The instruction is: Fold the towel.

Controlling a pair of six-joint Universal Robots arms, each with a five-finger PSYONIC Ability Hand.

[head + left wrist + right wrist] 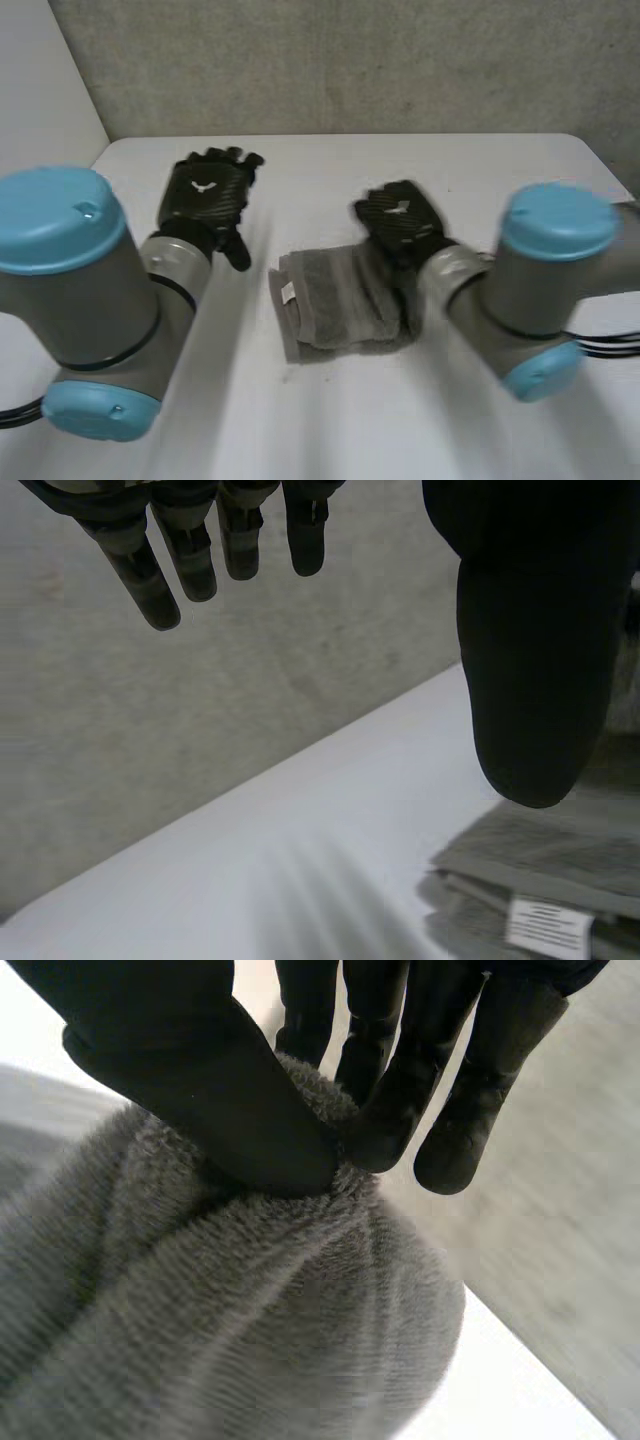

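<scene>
The left arm (70, 300) and the right arm (540, 290) are sticking out over the white table (330, 420). The right hand (200, 1090) is pinching a bunch of the grey towel (220, 1320) between its thumb and fingers, near the towel's far right corner. The towel is lying folded in the middle of the table, between the hands. The left hand (205, 195) is hanging beside it, fingers straight and apart, holding nothing.

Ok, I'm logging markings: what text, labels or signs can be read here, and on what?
No words can be read.
White tag on the towel: printed lines, too blurred to read.
Back of the left hand: small white emblem, no letters.
Back of the right hand: a similar white emblem, no letters.
</scene>
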